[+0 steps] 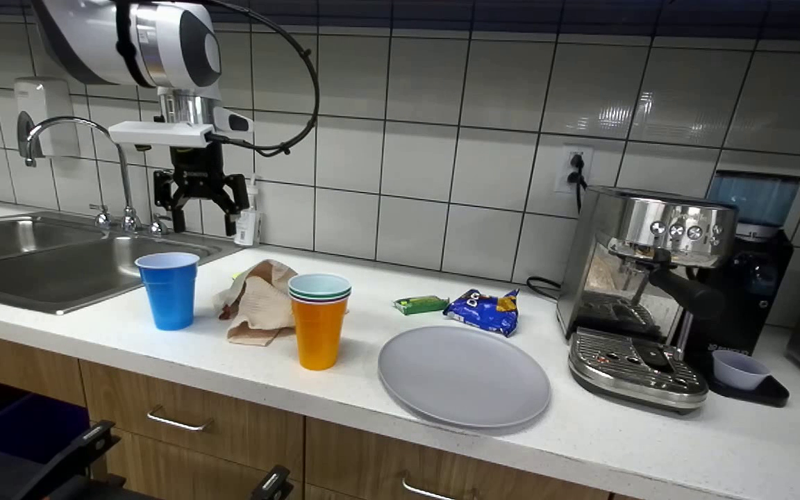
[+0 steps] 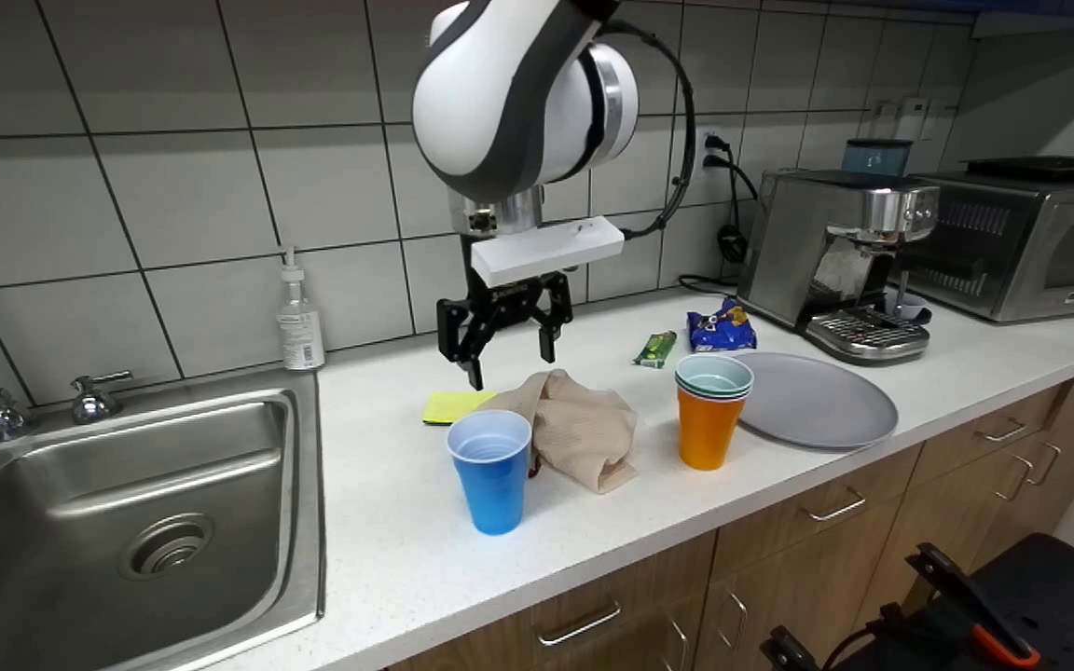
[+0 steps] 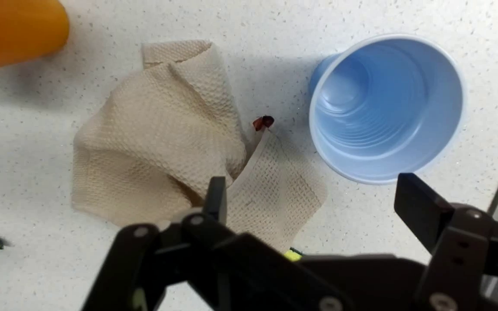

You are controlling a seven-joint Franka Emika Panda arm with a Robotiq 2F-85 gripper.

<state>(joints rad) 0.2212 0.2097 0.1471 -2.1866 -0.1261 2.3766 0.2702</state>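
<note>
My gripper [image 1: 204,228] is open and empty, pointing down above the counter. It also shows in an exterior view [image 2: 511,369] and in the wrist view [image 3: 311,188]. Below it are a blue cup [image 1: 169,295], upright, and a crumpled beige cloth [image 3: 158,125]. In the wrist view the right finger overlaps the near rim of the blue cup [image 3: 387,108], and the left finger overlaps the cloth. A small dark red thing [image 3: 263,122] peeks from under the cloth. A yellow sponge-like piece [image 2: 453,406] lies behind the cup, partly under the cloth. The gripper touches nothing.
An orange cup [image 1: 318,333] with greenish cups nested in it stands beside the cloth. A grey plate [image 1: 464,375], a green packet [image 1: 421,304] and a blue packet [image 1: 487,312] lie farther along. A sink [image 2: 309,522], soap bottle [image 2: 299,326] and coffee machine [image 1: 639,292] flank these.
</note>
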